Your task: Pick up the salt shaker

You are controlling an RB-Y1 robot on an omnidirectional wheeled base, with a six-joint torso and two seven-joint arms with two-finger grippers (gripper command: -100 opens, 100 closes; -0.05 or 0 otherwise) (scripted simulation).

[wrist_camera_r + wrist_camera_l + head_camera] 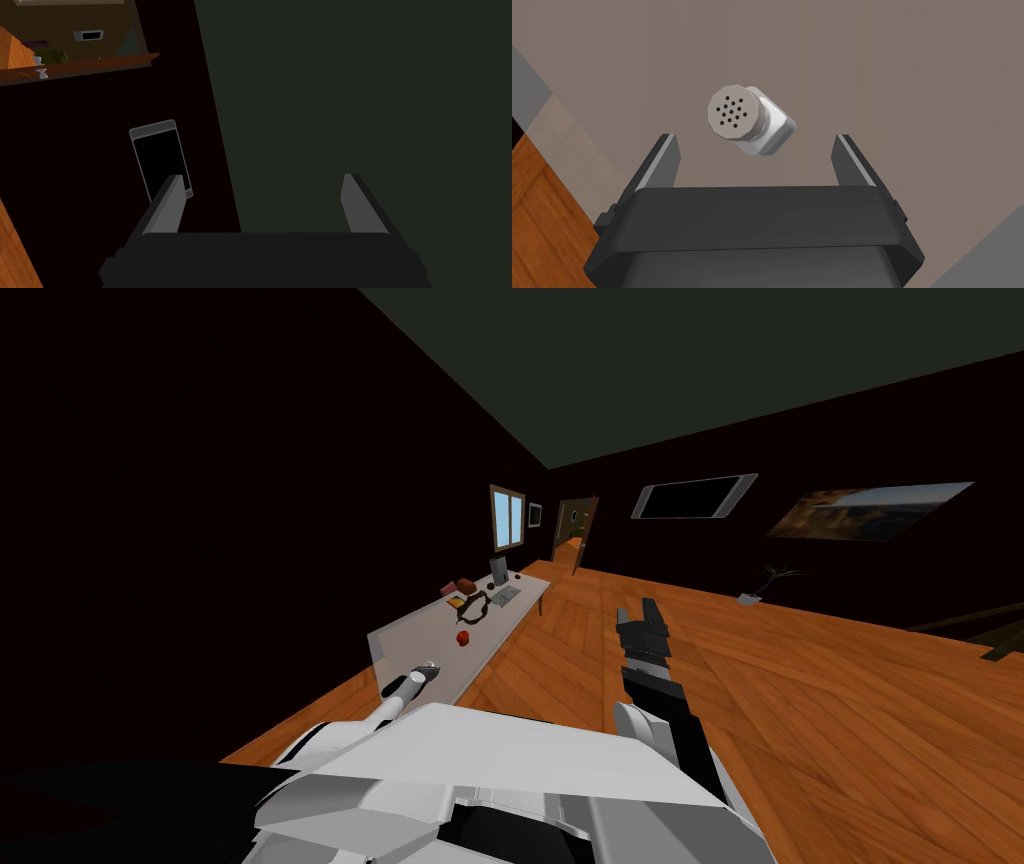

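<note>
The salt shaker (752, 120) is a small white jar with a grey perforated cap. It stands on the pale table (862, 75), seen from above and slightly tilted in the left wrist view. My left gripper (755, 140) hovers over it, open, with one finger (664, 155) on each side and neither touching it. In the head view this gripper (418, 676) is above the near end of the long table (420, 633). My right gripper (636, 610) is raised over the wooden floor, open and holding nothing.
Farther along the table lie a red apple (462, 638), a dark ring-shaped object (473, 610), a keyboard (505, 596), a dark upright screen (498, 569) and some books (460, 587). The table's edge and the wooden floor (542, 210) are close to my left gripper.
</note>
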